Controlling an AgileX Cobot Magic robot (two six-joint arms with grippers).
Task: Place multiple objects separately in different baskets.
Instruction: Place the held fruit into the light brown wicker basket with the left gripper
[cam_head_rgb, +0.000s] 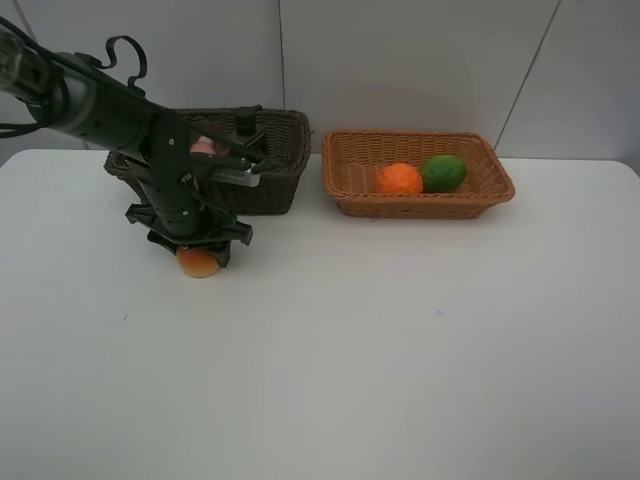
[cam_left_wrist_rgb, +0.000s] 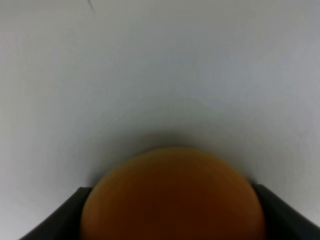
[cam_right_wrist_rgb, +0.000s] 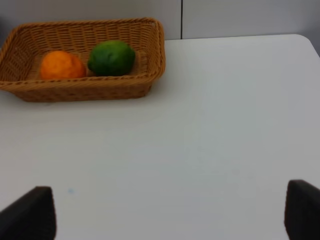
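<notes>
The left hand (cam_head_rgb: 199, 250) is sitting low over the white worktop (cam_head_rgb: 400, 350), just in front of the deep, dark brown wicker basket (cam_head_rgb: 270, 185), and its dark fingers (cam_left_wrist_rgb: 55, 220) are flanking the round red-orange peach-like fruit (cam_head_rgb: 198, 262) on both sides; they are looking closed against it, though I cannot tell how firmly they are gripping, and the fruit is resting on the worktop or only just off it. Well to the right of that dark basket, the shallower, light orange-tan wicker basket (cam_head_rgb: 420, 205) is already holding the bright orange mandarin (cam_head_rgb: 399, 179) and the glossy green lime (cam_head_rgb: 443, 172), lying side by side and nearly touching. Inside the dark basket a small pink bottle (cam_head_rgb: 203, 146) and a dark bottle cap (cam_head_rgb: 243, 124) are poking up behind the arm; the rest of its contents are hidden from where I am standing. So I am judging the sorting to be mostly done, with this fruit apparently the last loose piece, and I would guess it belongs in the dark basket. The right hand (cam_right_wrist_rgb: 170, 212) is hanging wide open and empty over bare worktop, to the near right of the tan basket. No writing or label is showing clearly enough to read.
</notes>
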